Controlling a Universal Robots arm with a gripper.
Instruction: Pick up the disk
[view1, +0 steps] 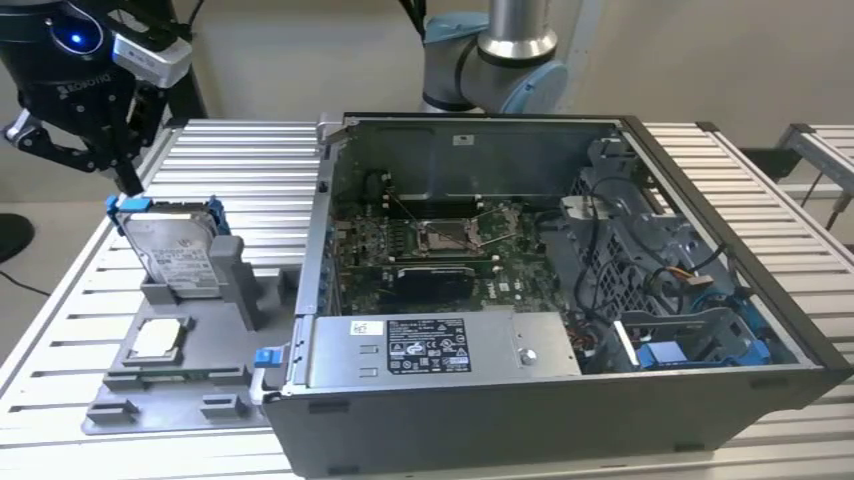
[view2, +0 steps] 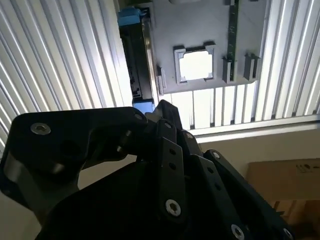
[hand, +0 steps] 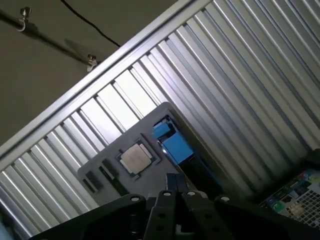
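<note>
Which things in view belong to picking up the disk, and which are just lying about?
Belongs to the job:
- the disk, upright in the grey holder
- the gripper, close by the disk's top corner

Just lying about:
- the square chip on the same holder
- the open computer case
- the long grey box inside it
- the slatted table

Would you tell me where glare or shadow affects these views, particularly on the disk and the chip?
In the exterior view the light is even and the disk shows no glare on its label; in the second wrist view the chip is washed out white; in the first wrist view the chip keeps its tone, but the table slats glare.
</note>
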